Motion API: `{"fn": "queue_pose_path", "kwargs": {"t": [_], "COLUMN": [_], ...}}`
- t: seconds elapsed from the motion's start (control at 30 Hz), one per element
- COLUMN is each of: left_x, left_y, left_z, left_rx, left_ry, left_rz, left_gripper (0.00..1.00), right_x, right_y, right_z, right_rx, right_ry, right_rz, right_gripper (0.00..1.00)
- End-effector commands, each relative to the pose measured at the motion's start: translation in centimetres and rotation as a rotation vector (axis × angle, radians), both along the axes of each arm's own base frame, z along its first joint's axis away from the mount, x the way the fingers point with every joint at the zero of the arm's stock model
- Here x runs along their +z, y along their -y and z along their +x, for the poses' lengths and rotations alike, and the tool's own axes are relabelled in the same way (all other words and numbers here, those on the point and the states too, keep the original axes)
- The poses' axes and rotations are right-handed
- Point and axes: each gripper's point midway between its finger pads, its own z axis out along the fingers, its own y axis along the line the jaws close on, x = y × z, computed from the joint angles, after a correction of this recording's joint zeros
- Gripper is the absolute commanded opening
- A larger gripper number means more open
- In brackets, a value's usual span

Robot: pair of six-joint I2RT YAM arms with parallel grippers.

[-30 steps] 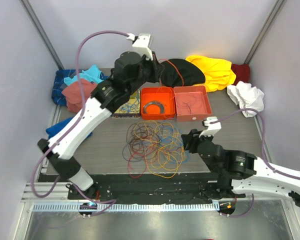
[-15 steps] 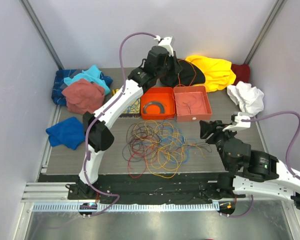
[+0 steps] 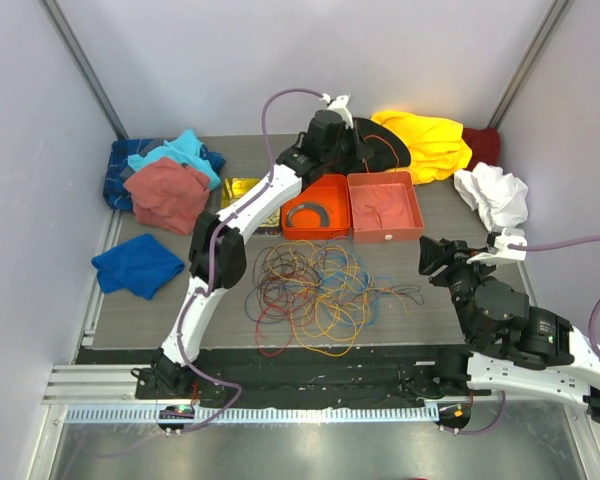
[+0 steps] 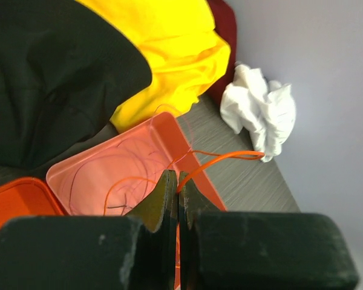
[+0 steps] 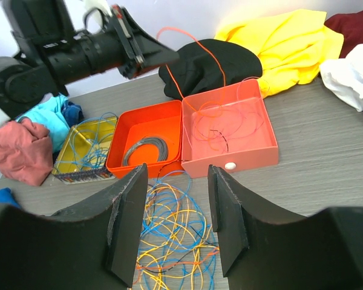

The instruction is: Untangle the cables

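The cables (image 3: pixel 315 295) lie in a loose tangle of yellow, orange, blue, red and dark wires on the table's middle; the right wrist view shows this tangle (image 5: pixel 175 241) below my fingers. My left gripper (image 3: pixel 366 150) hangs behind the pink box (image 3: pixel 385 237), shut on one orange cable (image 4: pixel 224 156). That orange cable (image 5: pixel 196 48) loops up and trails down into the pink box (image 5: pixel 242 160). In its own view the left gripper (image 4: pixel 176 178) pinches the wire between closed jaws. My right gripper (image 3: pixel 430 255) is open and empty, right of the tangle, and its own camera shows this gripper (image 5: pixel 176 175) aimed at the boxes.
An orange box (image 3: pixel 315 236) holds a grey coil (image 3: pixel 308 213). A yellow tray (image 5: pixel 85 148) holds blue wires. Cloths ring the back: black (image 3: pixel 380 145), yellow (image 3: pixel 430 140), dark red (image 3: pixel 483 145), white (image 3: pixel 492 195), salmon (image 3: pixel 165 190), teal (image 3: pixel 185 148), blue (image 3: pixel 135 262).
My left arm has come down and moved right, behind the pink box, carrying the orange cable. My right arm has drawn back to the right, away from the tangle.
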Motion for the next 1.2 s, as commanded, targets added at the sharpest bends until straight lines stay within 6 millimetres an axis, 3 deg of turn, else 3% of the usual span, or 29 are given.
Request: {"fn": "queue_pose_path", "kwargs": {"t": [0.0,0.1,0.23,0.37,0.43,0.47,0.5,0.53,0.57,0.6,0.63,0.7,0.73,0.77,0.83,0.87,0.9,0.93,0.97,1.0,1.03,1.07,1.1,1.17], "left_x": [-1.6,-4.6,-7.8,-9.3,-8.6,-8.8,-8.6,-6.2,-5.2,-6.1,-3.1,-2.4,0.1,1.5,2.6,6.6,7.9,7.8,10.6,11.5,9.6,9.4,10.8,6.5], "left_y": [0.2,-0.4,0.8,1.7,1.5,1.1,0.8,0.3,-0.1,-0.8,-1.5,-2.6,-3.3,-3.8,-5.1,-6.3,-7.3,-8.2,-9.9,-10.8,-12.1,-13.0,-14.4,-17.4], "left_z": [1.0,1.3,0.3,-1.1,-1.7,-1.9,-2.0,-2.3,-2.1,-2.6,-2.9,-3.4,-4.0,-4.3,-4.9,-6.0,-6.0,-6.8,-8.0,-8.7,-9.0,-9.5,-10.7,-11.4], "left_rx": [0.004,0.023,-0.052,-0.125,-0.149,-0.147,-0.148,-0.139,-0.116,-0.112,-0.096,-0.069,-0.055,-0.042,-0.002,0.020,0.064,0.082,0.122,0.142,0.182,0.205,0.232,0.342], "left_ry": [0.008,-0.013,-0.076,-0.087,-0.072,-0.071,-0.058,-0.020,0.007,-0.001,0.043,0.064,0.099,0.120,0.146,0.201,0.231,0.228,0.268,0.282,0.251,0.241,0.251,0.134], "left_rz": [0.027,0.096,0.110,0.161,0.168,0.183,0.197,0.185,0.183,0.211,0.190,0.198,0.175,0.163,0.156,0.116,0.103,0.109,0.078,0.068,0.099,0.107,0.089,0.180], "left_gripper": [0.00,0.00,0.00,0.00,0.01,0.19,0.30,0.42,0.77,0.92,1.00,1.00,1.00,1.00,1.00,1.00,1.00,1.00,1.00,1.00,1.00,1.00,1.00,1.00], "right_x": [0.6,0.5,0.3,0.1,0.1,0.2,0.2,0.3,0.3,0.4,0.2,0.4,0.3,0.2,0.1,0.1,0.0,-0.1,-0.2,-0.4,-0.6,-0.8,-1.0,-1.6], "right_y": [0.2,0.1,-0.1,-0.5,-0.7,-0.6,-0.6,-0.6,-0.6,-0.6,-0.7,-0.9,-1.1,-1.3,-1.5,-1.8,-1.8,-2.0,-2.2,-2.4,-2.7,-2.9,-3.3,-3.9], "right_z": [0.2,0.3,0.3,0.4,0.4,0.4,0.4,0.4,0.5,0.5,0.5,0.5,0.6,0.6,0.6,0.6,0.6,0.7,0.7,0.7,0.7,0.8,0.8,0.9], "right_rx": [-0.036,-0.034,-0.034,-0.025,-0.024,-0.027,-0.027,-0.028,-0.031,-0.031,-0.031,-0.025,-0.022,-0.018,-0.010,-0.006,-0.005,0.000,0.001,0.006,0.013,0.016,0.024,0.042], "right_ry": [0.013,0.012,0.009,0.004,0.003,0.004,0.004,0.004,0.005,0.005,0.003,0.004,0.002,0.001,-0.001,-0.002,-0.003,-0.005,-0.006,-0.010,-0.013,-0.015,-0.019,-0.027], "right_rz": [0.009,-0.001,-0.012,-0.023,-0.026,-0.025,-0.026,-0.026,-0.025,-0.022,-0.029,-0.019,-0.018,-0.019,-0.014,-0.013,-0.010,-0.015,-0.011,-0.019,-0.024,-0.027,-0.035,-0.046], "right_gripper": [0.52,0.52,0.53,0.53,0.53,0.53,0.53,0.53,0.53,0.53,0.53,0.53,0.53,0.53,0.53,0.53,0.53,0.53,0.53,0.53,0.52,0.53,0.53,0.53]}}
